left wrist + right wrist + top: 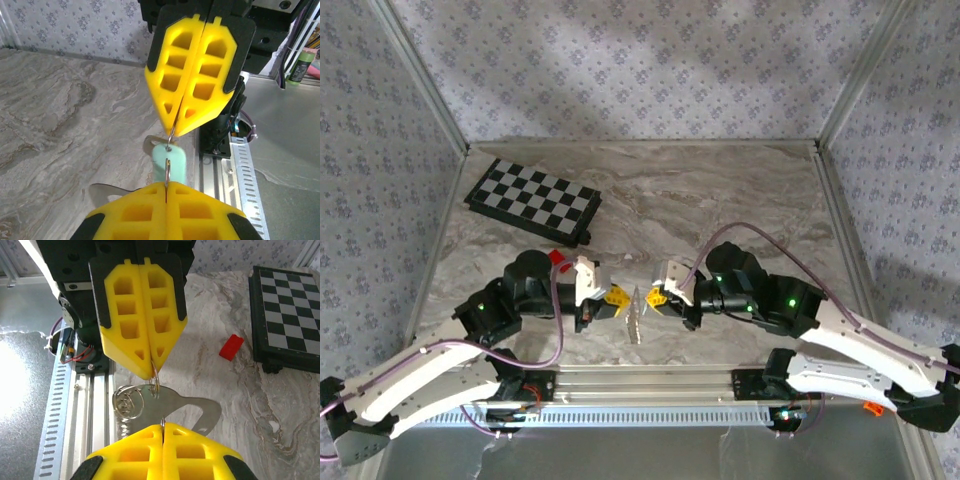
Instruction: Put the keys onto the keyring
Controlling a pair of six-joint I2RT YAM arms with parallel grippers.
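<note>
Two grippers meet tip to tip over the near middle of the table (720, 200). The left gripper (166, 192) is clamped shut on one ring, and the right gripper (162, 432) on another. The keys (176, 162), one mint-headed, hang between the tips. A red block (231, 347) lies beside the chessboard (290, 315).

My left gripper (617, 298) and right gripper (656, 297) meet tip to tip over the near middle of the grey marbled table (720, 190). Each pinches its own thin silvery wire ring, and the silvery metal keys (635, 322) hang below. The black-and-white chessboard (533, 200) lies at the far left, with the small red block (558, 258) just in front of it.
</note>
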